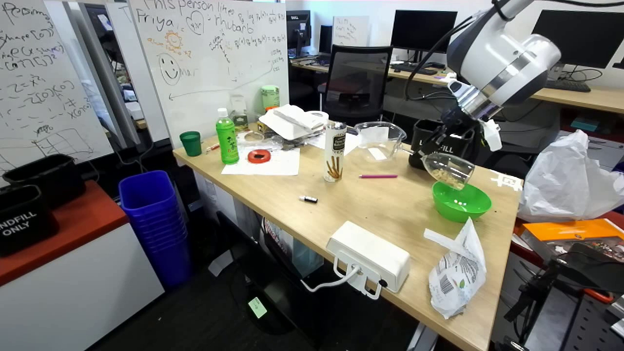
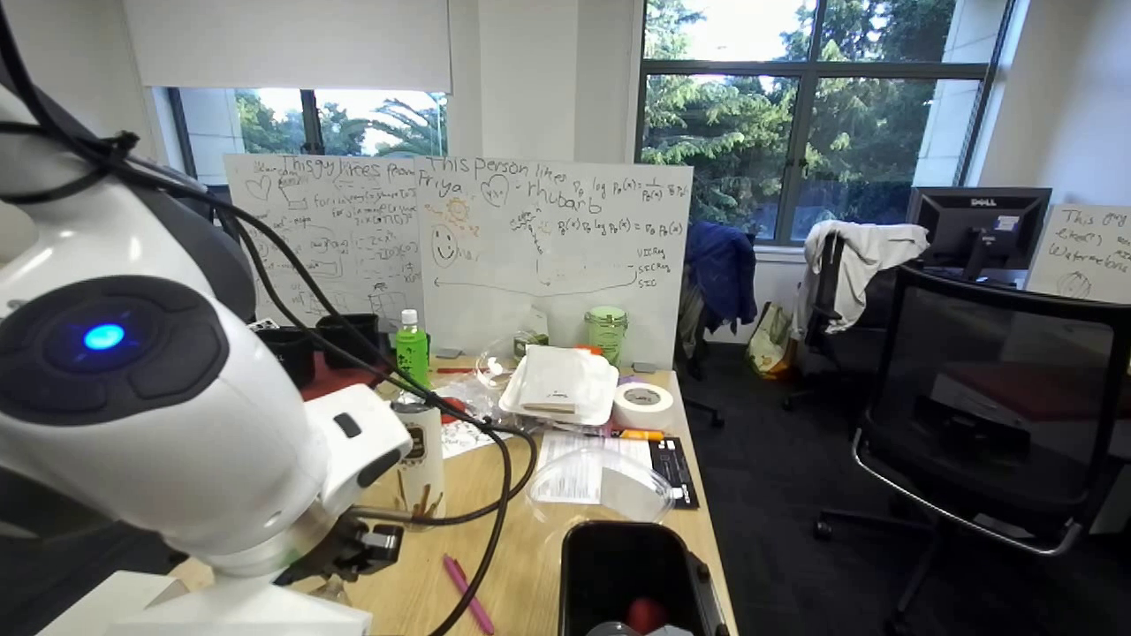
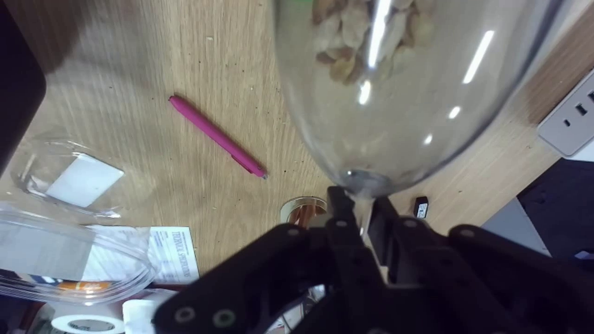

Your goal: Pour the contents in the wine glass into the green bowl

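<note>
The wine glass [image 1: 449,165] is clear and tipped steeply, its mouth pointing down over the green bowl [image 1: 460,207] on the table. Pale nut-like pieces [image 1: 446,177] lie inside the glass towards its mouth. Small pale specks show in the bowl; I cannot tell if they are pieces or glare. In the wrist view my gripper [image 3: 361,204] is shut on the stem just under the cup of the glass [image 3: 394,120]. The bowl is almost wholly hidden there, a green sliver at the top. In an exterior view the gripper [image 2: 358,548] is partly hidden by the arm.
A black bin [image 1: 429,141] stands behind the glass. A crumpled white bag [image 1: 458,280] and a white power box [image 1: 368,256] are at the near side. A tall canister [image 1: 335,151], a pink pen [image 1: 378,176] and a clear container [image 1: 380,141] lie further along.
</note>
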Tool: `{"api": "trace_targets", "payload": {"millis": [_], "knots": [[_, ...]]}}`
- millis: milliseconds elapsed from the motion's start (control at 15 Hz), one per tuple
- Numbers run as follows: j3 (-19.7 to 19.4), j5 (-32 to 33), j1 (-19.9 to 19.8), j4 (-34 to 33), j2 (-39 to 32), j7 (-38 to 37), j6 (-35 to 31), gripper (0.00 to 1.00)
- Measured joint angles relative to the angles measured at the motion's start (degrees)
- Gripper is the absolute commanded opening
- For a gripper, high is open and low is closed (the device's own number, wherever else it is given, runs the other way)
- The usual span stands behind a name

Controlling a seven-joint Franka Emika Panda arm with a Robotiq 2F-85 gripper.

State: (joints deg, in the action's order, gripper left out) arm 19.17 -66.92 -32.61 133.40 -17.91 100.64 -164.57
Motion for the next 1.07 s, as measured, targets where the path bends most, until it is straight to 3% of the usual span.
{"api": "trace_targets", "payload": {"millis": [467,1067], "knots": [[-0.01,-7.22,-0.09,-0.09,1.23,5.13,-1.15,0.04],[-0.02,-11.8,-0.09,-0.25,1.45,8.69,-2.84,0.04]]}}
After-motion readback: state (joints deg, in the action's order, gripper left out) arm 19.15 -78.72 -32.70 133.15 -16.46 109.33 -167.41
